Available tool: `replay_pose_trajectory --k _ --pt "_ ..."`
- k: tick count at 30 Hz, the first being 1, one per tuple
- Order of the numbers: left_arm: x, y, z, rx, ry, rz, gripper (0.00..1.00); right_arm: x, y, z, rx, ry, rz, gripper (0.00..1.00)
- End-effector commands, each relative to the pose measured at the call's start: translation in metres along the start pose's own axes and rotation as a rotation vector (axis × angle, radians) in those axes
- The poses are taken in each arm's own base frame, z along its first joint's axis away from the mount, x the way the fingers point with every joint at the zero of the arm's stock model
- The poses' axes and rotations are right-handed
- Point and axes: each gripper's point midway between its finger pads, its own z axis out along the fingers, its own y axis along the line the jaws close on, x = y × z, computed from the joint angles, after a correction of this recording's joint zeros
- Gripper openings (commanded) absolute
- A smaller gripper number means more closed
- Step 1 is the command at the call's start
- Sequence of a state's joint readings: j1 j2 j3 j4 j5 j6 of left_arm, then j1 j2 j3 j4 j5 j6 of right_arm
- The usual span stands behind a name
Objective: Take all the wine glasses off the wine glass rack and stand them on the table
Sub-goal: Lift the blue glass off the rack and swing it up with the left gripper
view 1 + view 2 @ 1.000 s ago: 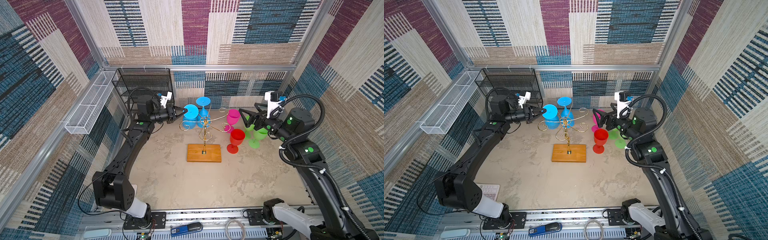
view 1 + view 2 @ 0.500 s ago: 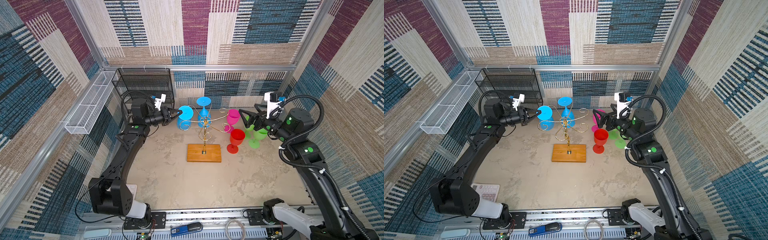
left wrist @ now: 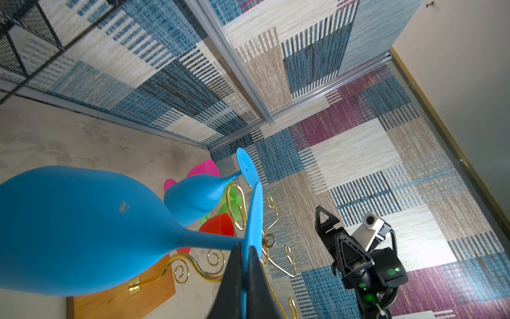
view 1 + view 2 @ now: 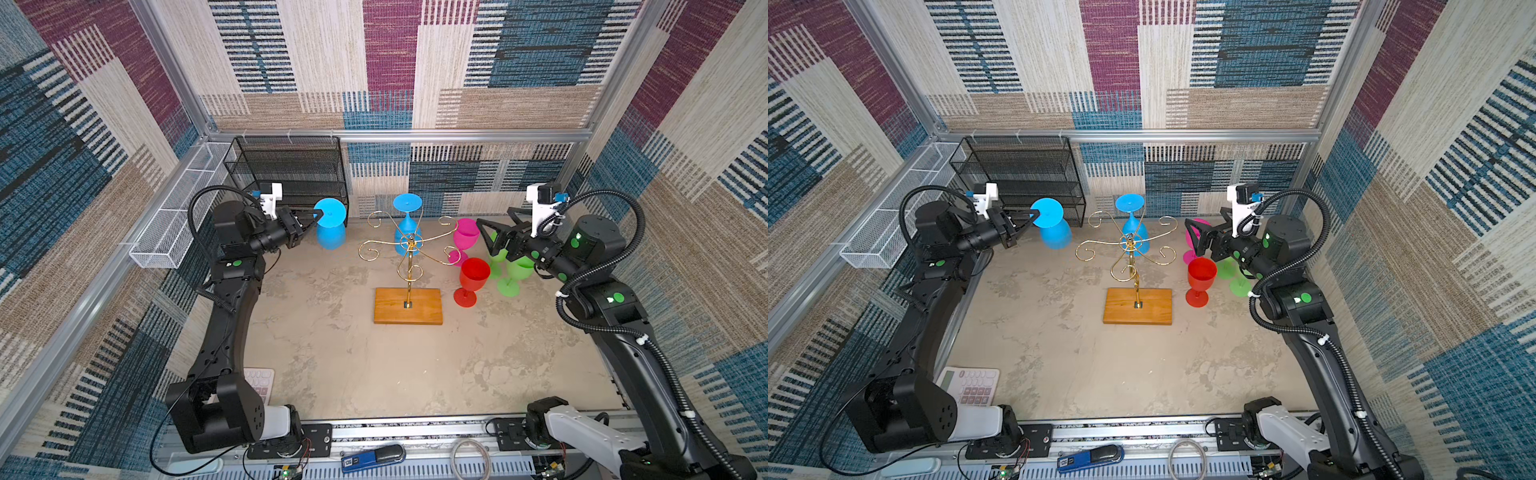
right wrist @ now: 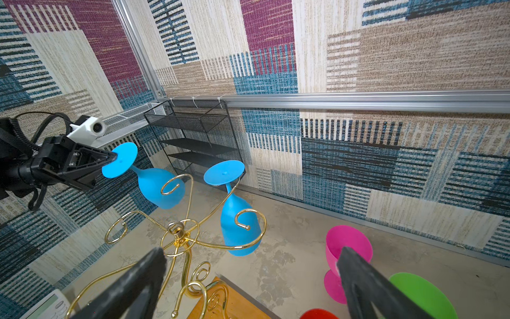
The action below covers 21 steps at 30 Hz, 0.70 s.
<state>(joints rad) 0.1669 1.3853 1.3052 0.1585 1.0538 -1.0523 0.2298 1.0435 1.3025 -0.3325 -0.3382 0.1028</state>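
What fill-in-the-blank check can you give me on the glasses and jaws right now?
The left gripper is shut on the ___ of a blue wine glass.
The wine glass rack holds ___ hanging glass.
The right gripper has its jaws ___.
The upright glass nearest the rack's wooden base is ___.
Missing: foot; one; open; red.
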Motion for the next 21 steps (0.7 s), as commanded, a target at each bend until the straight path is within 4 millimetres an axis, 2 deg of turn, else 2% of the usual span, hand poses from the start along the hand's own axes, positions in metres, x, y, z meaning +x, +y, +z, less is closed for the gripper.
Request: replay_pose_trajectory --k 1,5,10,16,21 --pt "-0.021 -0.045 -0.007 0.152 -0.037 0.032 0.0 -0.013 0.009 0.003 -0.056 -0.04 -0.041 1.0" --pt "-0.034 -0.085 -0.012 0.267 -0.06 0.063 0.0 -0.024 0.019 0.005 -0.106 -0.102 -0.058 1.0" --pt "-0.035 -0.122 -0.02 0.275 -0.053 0.159 0.0 -0.035 0.037 0.019 -0.158 -0.139 -0.093 1.0" --pt "-0.033 -0.154 -0.03 0.286 -0.063 0.19 0.0 -0.044 0.09 0.046 -0.244 -0.179 -0.171 1.0" --pt "-0.026 -0.169 -0.026 0.326 -0.057 0.181 0.0 -0.053 0.118 0.06 -0.302 -0.245 -0.238 1.0"
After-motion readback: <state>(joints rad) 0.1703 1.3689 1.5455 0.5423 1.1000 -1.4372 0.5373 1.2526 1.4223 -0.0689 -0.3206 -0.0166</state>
